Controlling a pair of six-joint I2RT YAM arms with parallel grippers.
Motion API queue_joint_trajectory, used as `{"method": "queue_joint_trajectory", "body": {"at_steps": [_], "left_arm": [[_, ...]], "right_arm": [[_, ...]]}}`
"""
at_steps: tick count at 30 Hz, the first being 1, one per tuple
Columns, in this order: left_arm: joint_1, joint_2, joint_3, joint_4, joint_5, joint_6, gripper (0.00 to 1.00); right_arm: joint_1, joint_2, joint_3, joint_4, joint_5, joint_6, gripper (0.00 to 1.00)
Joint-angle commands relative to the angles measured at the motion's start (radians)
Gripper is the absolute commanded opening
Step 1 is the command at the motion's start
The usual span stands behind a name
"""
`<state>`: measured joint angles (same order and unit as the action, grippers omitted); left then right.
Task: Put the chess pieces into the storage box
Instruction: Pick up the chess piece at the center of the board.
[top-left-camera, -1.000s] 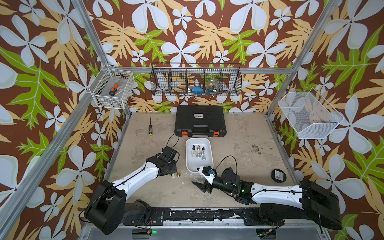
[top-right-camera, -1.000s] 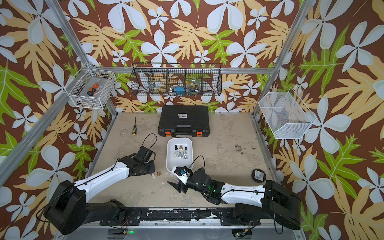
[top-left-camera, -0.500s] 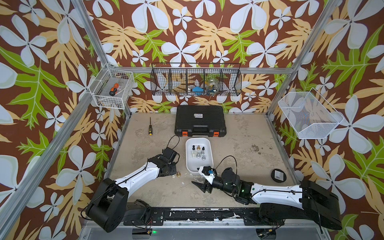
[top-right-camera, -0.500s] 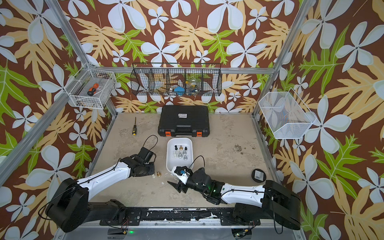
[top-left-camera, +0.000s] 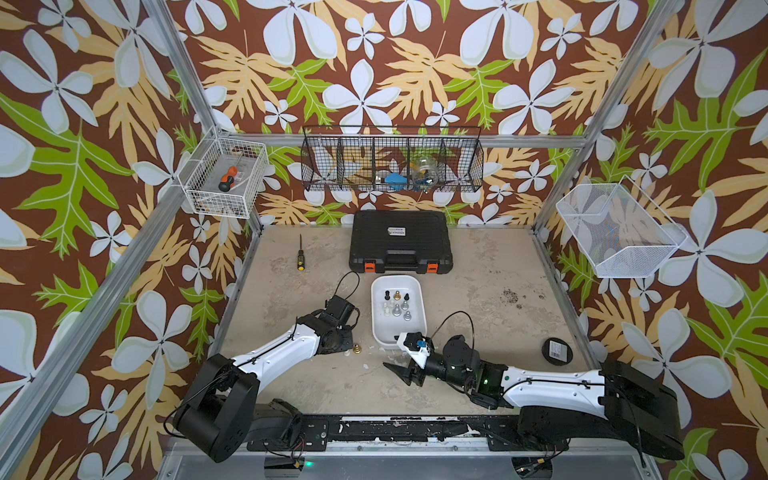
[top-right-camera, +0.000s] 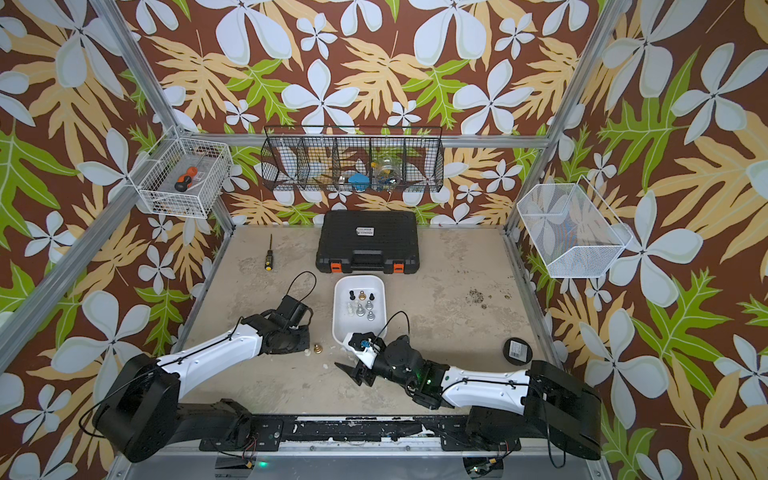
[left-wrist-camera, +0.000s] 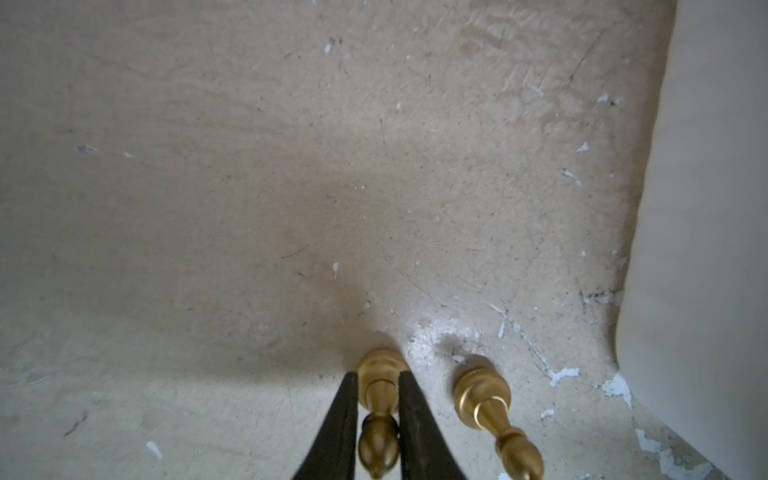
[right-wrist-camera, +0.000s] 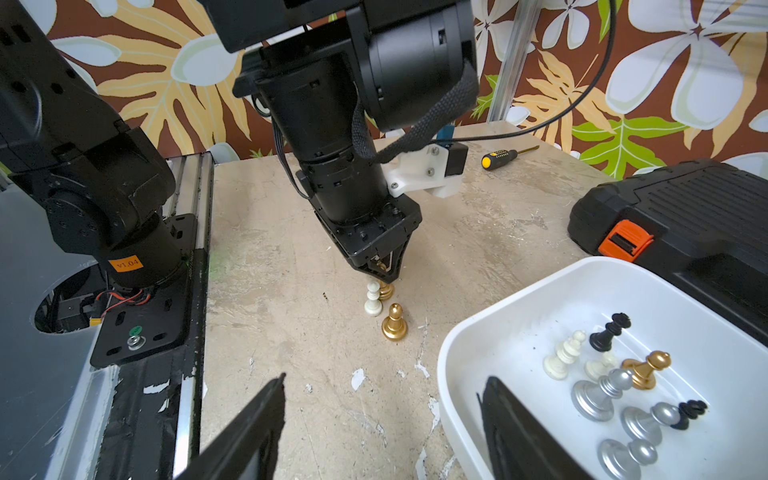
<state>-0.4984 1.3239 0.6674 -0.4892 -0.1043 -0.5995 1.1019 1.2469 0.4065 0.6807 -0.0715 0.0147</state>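
Upright stands a gold chess piece (left-wrist-camera: 379, 395) — round base, teardrop top.

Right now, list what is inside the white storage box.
The storage box holds eight chess pieces: three silver, two black, two cream-white, one gold. The right gripper covers its near corner; anything there is unseen.

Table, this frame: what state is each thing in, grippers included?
left gripper: jaws closed, gripping.
gripped gold piece: upright, base on the table.
free gold piece: standing beside it.
white piece: standing on the table.
right gripper: jaws open, empty.
box: several pieces inside.
case: lid shut.
screwdriver: lying flat.
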Motion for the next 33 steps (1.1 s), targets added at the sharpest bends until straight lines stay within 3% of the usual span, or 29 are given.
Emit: {"method": "queue_joint_trajectory", "body": {"at_steps": [1, 11, 18, 24, 33], "left_arm": [[0.000, 0.001, 0.000, 0.006, 0.003, 0.010, 0.17], [0.000, -0.015, 0.015, -0.006, -0.013, 0.019, 0.13], [-0.002, -0.054, 0.111, -0.089, -0.073, 0.034, 0.13], [-0.079, -0.042, 0.253, -0.146, -0.137, 0.052, 0.11], [-0.256, 0.097, 0.446, -0.158, -0.148, 0.053, 0.11]], "right_arm": [[0.001, 0.003, 0.005, 0.022, 0.013, -0.002, 0.75], [0.001, -0.012, -0.006, 0.035, 0.050, 0.005, 0.75], [-0.039, -0.152, -0.087, 0.081, 0.298, 0.064, 0.83], [-0.316, -0.250, -0.159, 0.071, 0.140, 0.275, 0.84], [-0.336, -0.259, -0.178, 0.091, 0.147, 0.285, 0.84]]}}
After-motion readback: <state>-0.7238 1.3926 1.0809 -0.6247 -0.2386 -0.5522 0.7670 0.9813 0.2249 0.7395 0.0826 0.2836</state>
